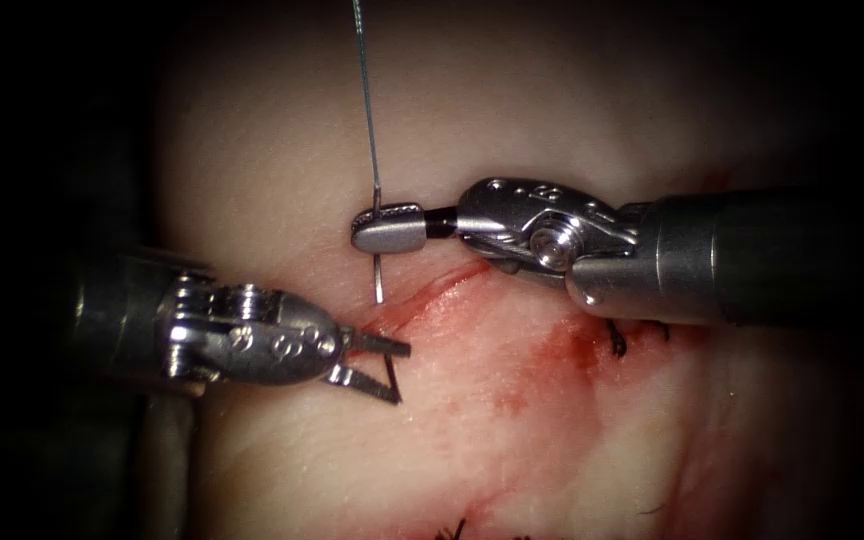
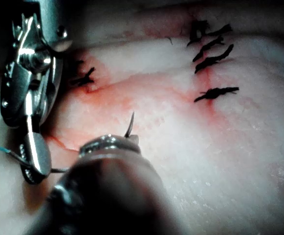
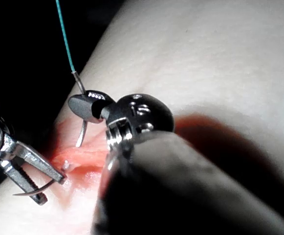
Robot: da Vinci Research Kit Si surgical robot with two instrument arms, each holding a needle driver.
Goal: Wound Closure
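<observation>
Pinching the stiff, slippery needle [image 1: 378,262] near its thread end in my right tool [image 1: 388,231], I am spreading my left tool [image 1: 380,367] at seven o'clock, empty.

The pale cream, pork-belly tissue [image 1: 282,150] is stained with glossy red fluid [image 1: 512,350] along the pinkish-red cut [image 1: 432,295]. Black knotted stitches [image 2: 212,54] cross it in short dark bars. The thin teal thread [image 3: 64,34] joins a curved silver-grey steel needle [image 1: 377,215]. Both polished silver metal tools, left [image 1: 377,368] and right [image 1: 387,232], carry dark grey shafts.
</observation>
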